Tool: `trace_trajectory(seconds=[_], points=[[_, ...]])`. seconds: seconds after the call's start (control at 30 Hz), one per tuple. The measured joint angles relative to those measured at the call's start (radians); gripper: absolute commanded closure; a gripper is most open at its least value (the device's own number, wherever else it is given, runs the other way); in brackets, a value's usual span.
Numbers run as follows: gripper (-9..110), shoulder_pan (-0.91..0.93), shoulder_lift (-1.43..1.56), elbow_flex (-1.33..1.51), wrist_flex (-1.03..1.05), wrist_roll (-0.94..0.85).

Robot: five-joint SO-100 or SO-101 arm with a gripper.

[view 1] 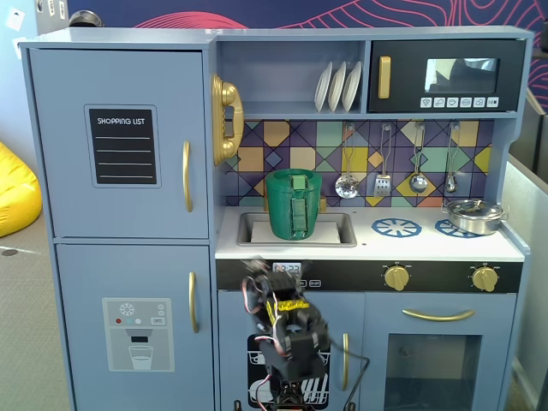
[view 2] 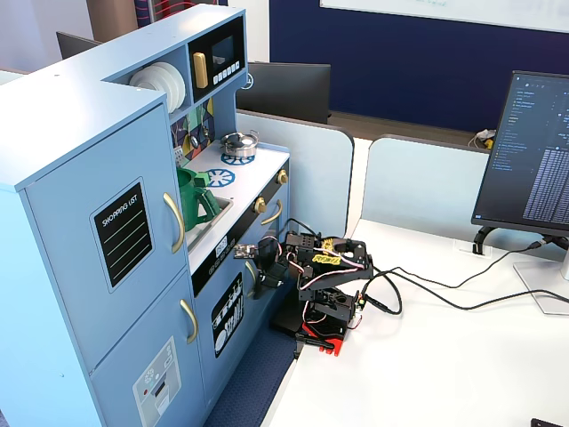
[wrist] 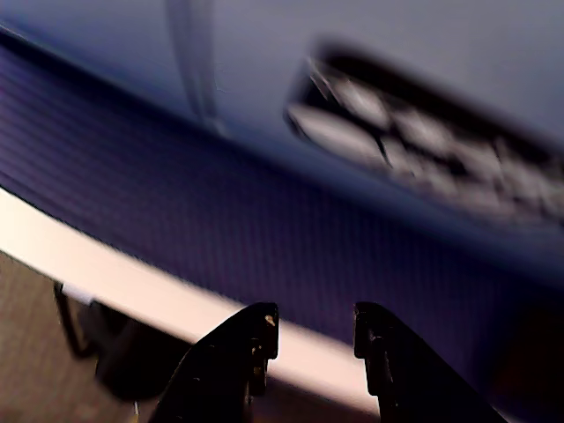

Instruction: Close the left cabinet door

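The left cabinet door (view 1: 120, 145) is a light-blue panel with a black "SHOPPING LIST" patch (view 1: 124, 145) and a curved gold handle (view 1: 187, 175). It sits flush in the cabinet front in both fixed views (view 2: 98, 222). My arm is folded low in front of the dishwasher door under the sink, well to the right of and below the left cabinet door. My gripper (view 1: 257, 274) is blurred there; it also shows in a fixed view (view 2: 247, 253). In the wrist view the gripper (wrist: 315, 317) is open and empty, with a blurred blue surface and a dark label beyond it.
Below is the blue ice-dispenser door (view 1: 137, 330). A green pitcher (view 1: 294, 204) stands in the sink, a gold phone (view 1: 224, 120) hangs beside the door, and the microwave (view 1: 445, 77) is at top right. A monitor (view 2: 533, 151) and cables (view 2: 444, 289) are on the white table (view 2: 427, 374).
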Motion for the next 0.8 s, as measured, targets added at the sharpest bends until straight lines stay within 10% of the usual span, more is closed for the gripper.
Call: trace_trajectory(seconds=[0.8], points=[[100,0.176,0.350,0.227,0.290,0.270]])
